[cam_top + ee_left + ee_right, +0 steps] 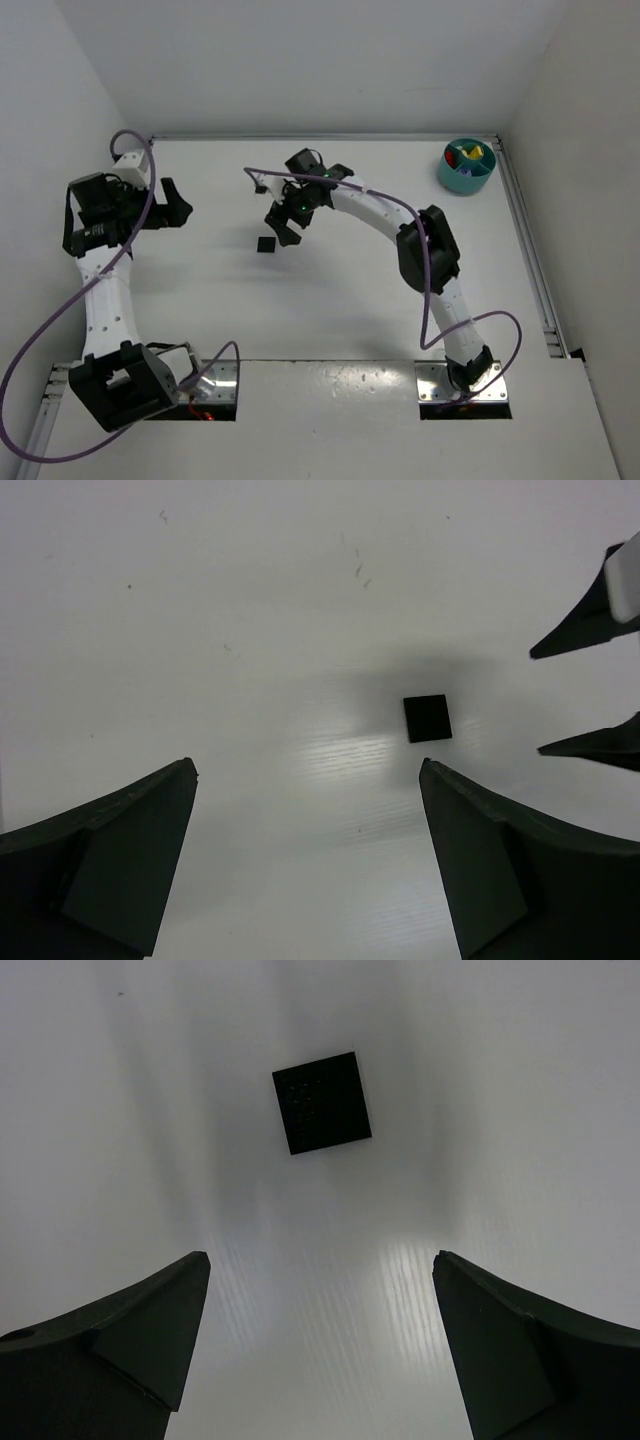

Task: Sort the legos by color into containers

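Brick (322, 1102) dead ahead of the right jaws, and that is the relation that matters here. In the right wrist view it lies flat on the counter (350, 300), just beyond the tips and almost on the midline between them. It is square in outline, so there is no long axis to line up with. Its sides do sit a little turned off the line of the jaws, so a small wrist twist looks needed before closing.

The right jaws stand wide apart with nothing between them. The left jaws are the same, spread wide and empty. From the left wrist the brick (427, 718) shows further off and to the right of centre, with the tips of the other arm's jaws poking in at the frame edge beside it.

Overhead settles who is nearer. The right arm (385, 215) reaches across with its jaws just beside the brick (266, 244), while the left arm (105, 290) hangs back, well apart. This looks like the right arm's pick.

The count: one black brick loose on the counter, and one teal dish (466, 178) in the far right corner, well away from the brick. Yellow and red specks show inside it, too small to number. There are two arms and two sets of jaws, both empty.
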